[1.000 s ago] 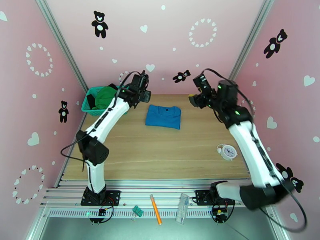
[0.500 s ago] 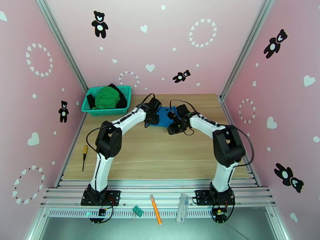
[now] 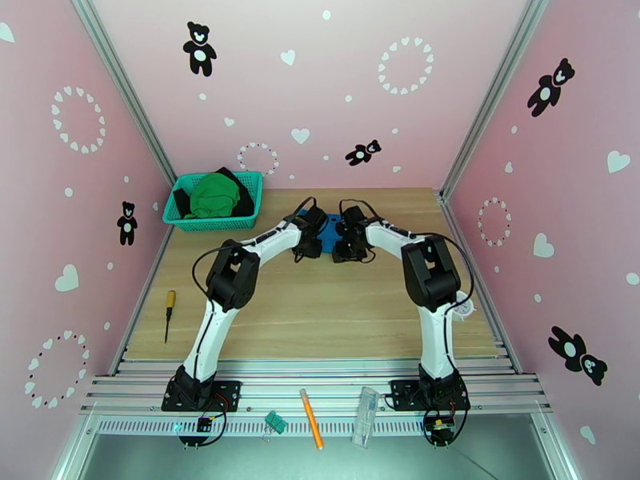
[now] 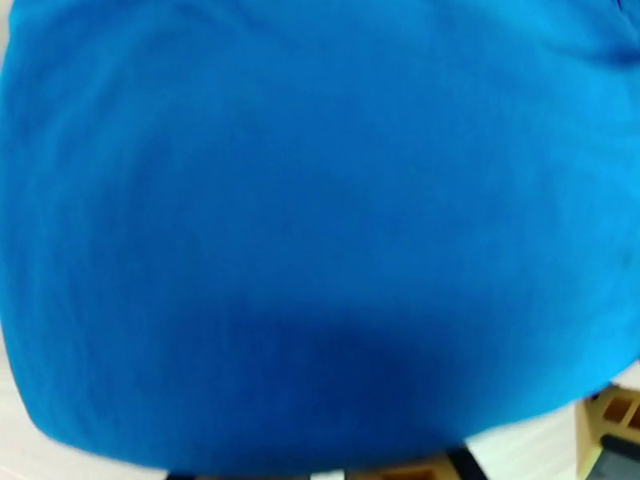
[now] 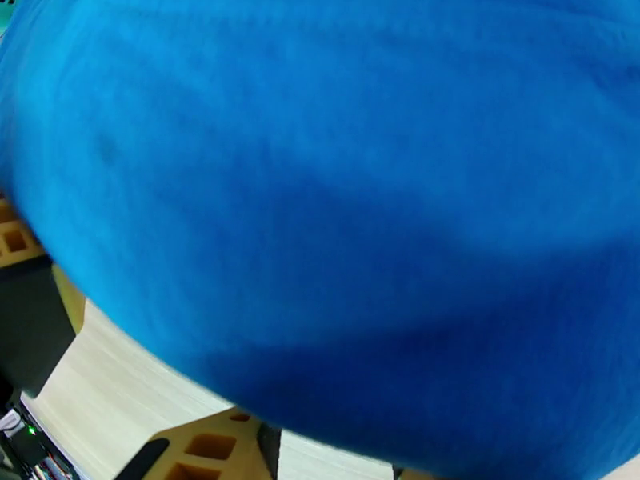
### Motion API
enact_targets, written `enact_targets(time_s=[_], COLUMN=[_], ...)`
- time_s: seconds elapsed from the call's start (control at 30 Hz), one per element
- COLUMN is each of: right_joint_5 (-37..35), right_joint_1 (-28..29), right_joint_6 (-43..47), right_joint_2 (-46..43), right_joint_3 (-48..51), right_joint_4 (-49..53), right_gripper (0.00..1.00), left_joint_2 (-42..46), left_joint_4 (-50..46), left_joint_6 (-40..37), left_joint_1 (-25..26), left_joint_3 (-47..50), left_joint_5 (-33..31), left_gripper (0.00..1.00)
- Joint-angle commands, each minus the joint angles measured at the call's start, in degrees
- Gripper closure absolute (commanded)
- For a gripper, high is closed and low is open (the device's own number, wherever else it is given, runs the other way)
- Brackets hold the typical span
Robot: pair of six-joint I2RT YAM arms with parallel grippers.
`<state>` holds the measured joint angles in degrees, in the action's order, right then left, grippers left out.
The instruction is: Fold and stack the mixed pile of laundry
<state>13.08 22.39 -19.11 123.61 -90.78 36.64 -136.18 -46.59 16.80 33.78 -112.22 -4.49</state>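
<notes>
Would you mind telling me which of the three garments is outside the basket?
The blue shirt, at mid-table; the green garment and the black garment are both heaped in the teal basket at the far-left corner.

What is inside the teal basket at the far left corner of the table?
In the basket, a bright green garment lies on top, and a black garment shows at both its sides. Whatever lies below them, and the bottom of the basket, is covered.
</notes>
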Motion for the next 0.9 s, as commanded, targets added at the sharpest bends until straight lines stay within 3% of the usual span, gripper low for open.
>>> enact_targets(time_s=[0.0,0.4,0.67,0.87], right_joint_5=[-3.45,-2.97,-0.27,3.02], right_joint_1=[-2.09,-7.25,-9.80,-9.97], right_joint_6=[-0.48,-0.49,-2.44,-1.78], right_joint_2=[5.83,20.93,32.73,31.83], right_joint_3=[-4.41,-31.72,-53.08,-52.98], right_joint_4=[-1.61,7.95,12.28,10.71], right_gripper=[0.57,0.57,0.57,0.57], left_joint_2=[-5.16,-22.34,-23.67,-24.04], left_joint_4=[-2.18,-11.89,-5.77,-4.23], left_joint_6=[-0.02,-1.70,2.03,3.45], left_joint_1=[-2.49,-6.43,-7.53,-8.90], left_joint_3=[-4.31,-37.20,-38.56,-40.12], left_joint_5=[-1.87,4.18,6.20,5.27], left_gripper=[0.80,0.79,0.73,0.68])
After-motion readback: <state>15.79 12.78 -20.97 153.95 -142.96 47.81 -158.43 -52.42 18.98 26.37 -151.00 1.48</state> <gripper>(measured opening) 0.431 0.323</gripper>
